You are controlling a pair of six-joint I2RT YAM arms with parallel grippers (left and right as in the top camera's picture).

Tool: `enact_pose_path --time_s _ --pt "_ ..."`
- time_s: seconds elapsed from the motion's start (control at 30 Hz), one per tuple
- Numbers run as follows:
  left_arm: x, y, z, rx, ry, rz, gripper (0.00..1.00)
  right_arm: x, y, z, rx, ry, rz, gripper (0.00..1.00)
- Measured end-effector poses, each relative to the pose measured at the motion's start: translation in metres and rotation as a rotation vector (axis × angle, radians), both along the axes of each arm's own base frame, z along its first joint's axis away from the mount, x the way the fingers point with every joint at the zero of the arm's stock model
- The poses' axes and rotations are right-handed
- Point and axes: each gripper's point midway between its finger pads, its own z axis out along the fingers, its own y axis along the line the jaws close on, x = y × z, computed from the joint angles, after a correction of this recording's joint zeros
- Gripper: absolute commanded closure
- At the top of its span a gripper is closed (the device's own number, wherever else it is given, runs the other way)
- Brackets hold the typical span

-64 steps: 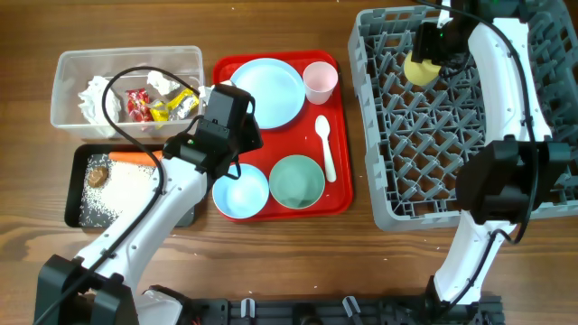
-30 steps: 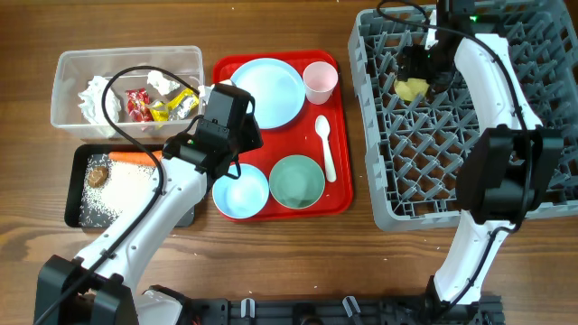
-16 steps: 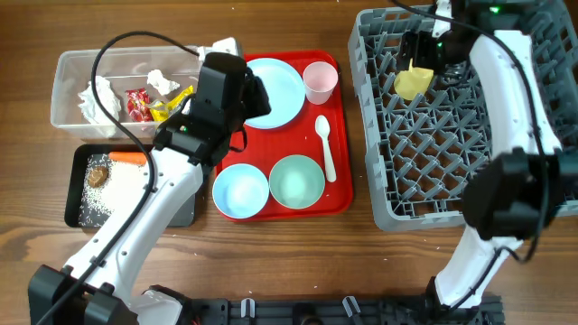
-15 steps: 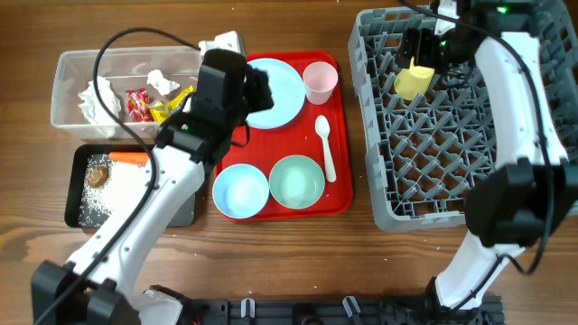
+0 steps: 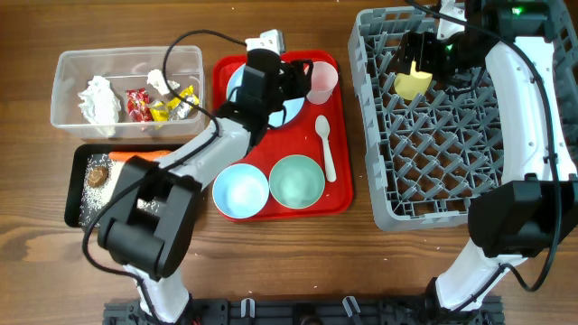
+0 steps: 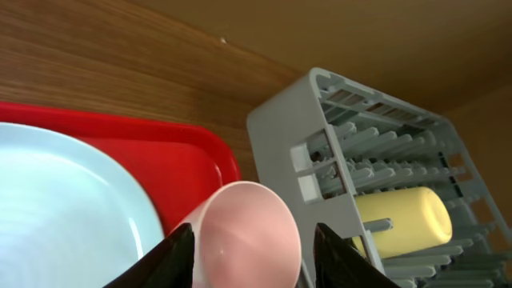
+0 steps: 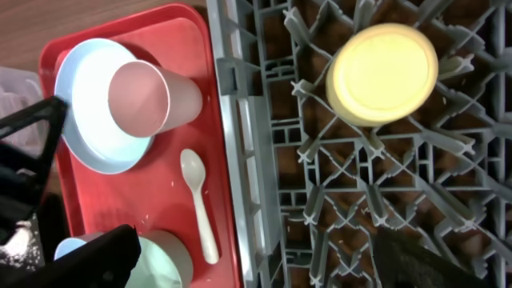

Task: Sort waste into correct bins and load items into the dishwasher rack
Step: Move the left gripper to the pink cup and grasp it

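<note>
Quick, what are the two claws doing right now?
Left gripper: part open, approaching the pink cup.
Right gripper: open, holding nothing.

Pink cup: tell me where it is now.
In the overhead view, the pink cup stands at the red tray's far right corner, beside the plate, just ahead of the left gripper's fingers.

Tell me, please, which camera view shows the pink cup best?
The right wrist view: the pink cup shows whole and unobstructed on the red tray. Overhead, the left pincer overlaps its side. The left wrist view crops it to the rim and upper wall.
</note>
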Motion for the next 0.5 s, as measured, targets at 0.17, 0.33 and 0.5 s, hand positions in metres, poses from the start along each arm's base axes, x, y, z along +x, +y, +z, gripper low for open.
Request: enact_pose_path --time_s 0.17,0.33,0.5 --pt "-0.005 -0.015 -0.023 0.008 0.033 -0.005 0.52 -0.002 0.0 -0.001 0.0 0.008 0.0 0.04" --pt "-0.005 -0.015 -0.037 0.03 0.05 0.016 0.52 -0.004 0.0 -0.001 0.0 0.016 0.0 0.04" --pt "-0.004 -0.012 -0.05 0.047 0.067 0.031 0.53 -0.006 -0.002 -0.003 -0.015 0.026 -0.004 0.04"
